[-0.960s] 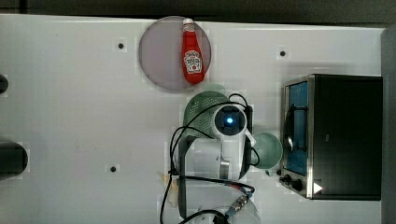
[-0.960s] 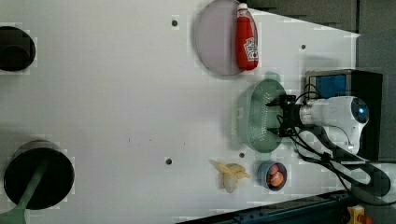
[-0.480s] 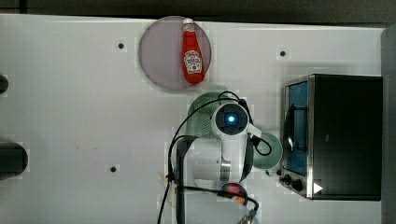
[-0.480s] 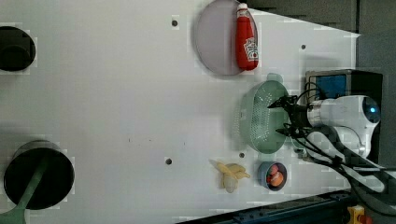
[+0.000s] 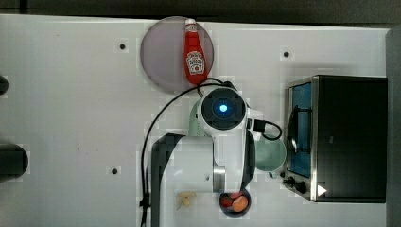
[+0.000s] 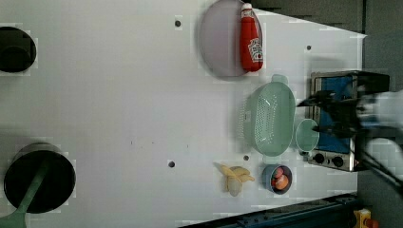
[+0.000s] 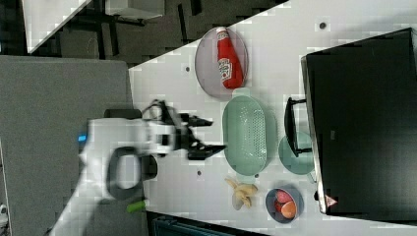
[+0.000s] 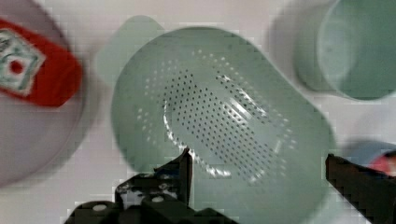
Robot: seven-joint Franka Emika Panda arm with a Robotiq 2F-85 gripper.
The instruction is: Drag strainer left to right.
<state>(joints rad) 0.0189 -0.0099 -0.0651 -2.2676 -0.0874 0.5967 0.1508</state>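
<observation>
The strainer, a pale mint-green oval colander with a holed base, rests on the white table between the grey plate and the small bowl. It also shows in the right view as the strainer and close up in the wrist view as the strainer. In the top view the arm covers most of it, leaving a sliver of the strainer. My gripper hangs open above the strainer, holding nothing. In the wrist view my gripper has its fingers spread wide over the rim. The gripper is blurred in the left view.
A plain mint-green bowl stands between the strainer and the toaster oven. A ketchup bottle lies on the grey plate. A banana and a fruit bowl sit near the table edge. A black pot stands far off.
My gripper has drawn away from the strainer's rim, toward the left view's right and upward. The strainer stays where it was.
</observation>
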